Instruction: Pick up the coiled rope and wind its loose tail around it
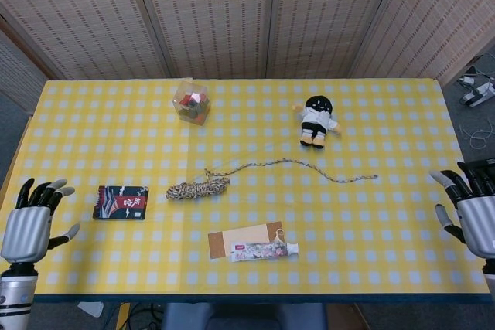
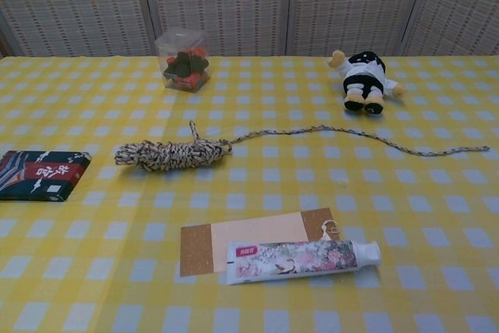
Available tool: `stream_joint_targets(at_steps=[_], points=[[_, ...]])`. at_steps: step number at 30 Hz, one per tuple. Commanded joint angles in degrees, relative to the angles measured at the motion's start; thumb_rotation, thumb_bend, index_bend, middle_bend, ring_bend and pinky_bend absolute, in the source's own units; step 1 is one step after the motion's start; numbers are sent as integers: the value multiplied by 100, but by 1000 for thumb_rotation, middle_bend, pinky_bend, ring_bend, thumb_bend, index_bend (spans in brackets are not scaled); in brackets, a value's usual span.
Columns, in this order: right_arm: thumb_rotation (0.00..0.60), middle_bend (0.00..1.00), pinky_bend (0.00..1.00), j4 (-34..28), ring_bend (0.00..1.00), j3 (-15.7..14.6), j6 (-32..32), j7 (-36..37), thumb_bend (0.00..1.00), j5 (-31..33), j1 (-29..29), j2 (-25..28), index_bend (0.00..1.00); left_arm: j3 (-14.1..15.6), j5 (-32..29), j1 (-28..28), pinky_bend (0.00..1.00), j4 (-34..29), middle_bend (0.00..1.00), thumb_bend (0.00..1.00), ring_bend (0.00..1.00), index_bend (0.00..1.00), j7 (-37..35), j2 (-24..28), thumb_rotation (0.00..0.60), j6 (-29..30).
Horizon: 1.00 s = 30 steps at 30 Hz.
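Note:
The coiled rope (image 1: 198, 188) (image 2: 168, 154), speckled beige and black, lies flat near the middle of the yellow checked table. Its loose tail (image 1: 309, 166) (image 2: 366, 139) snakes off to the right and ends near the table's right side. At the front left corner my left hand (image 1: 29, 220) hovers with fingers spread and nothing in it, well to the left of the coil. My right hand (image 1: 473, 205) is at the right edge, fingers apart and empty, beyond the tail's end. Neither hand shows in the chest view.
A dark patterned packet (image 1: 121, 202) (image 2: 39, 175) lies left of the coil. A toothpaste tube (image 1: 261, 250) (image 2: 300, 258) on a cardboard card (image 2: 249, 237) sits in front. A clear box of trinkets (image 1: 191, 102) (image 2: 182, 59) and a plush doll (image 1: 315, 120) (image 2: 362, 78) stand at the back.

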Motion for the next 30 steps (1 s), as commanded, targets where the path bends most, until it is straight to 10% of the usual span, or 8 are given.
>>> stream_joint_targets(at_steps=[1, 11, 22, 30], points=[[600, 251, 160, -66, 102, 27, 18, -56, 391, -7, 12, 58, 215, -114, -21, -333, 0, 51, 221, 198, 170, 336, 73, -148, 600, -372], [600, 251, 160, -200, 102, 46, 18, -158, 390, 30, 3, 166, 215, -346, -512, -1404, 0, 237, 222, 198, 169, 283, 552, -693, 594, -1687], [600, 251, 160, -210, 102, 35, 11, -175, 391, 90, -34, 168, 215, -536, -1481, -2338, 0, 782, 221, 198, 171, 295, 1358, -1555, 300, -2427], [600, 251, 160, -173, 102, 36, -24, -156, 390, 142, -38, 164, 215, -548, -2206, -2780, 0, 1520, 251, 198, 206, 335, 1645, -2213, 266, -2672]])
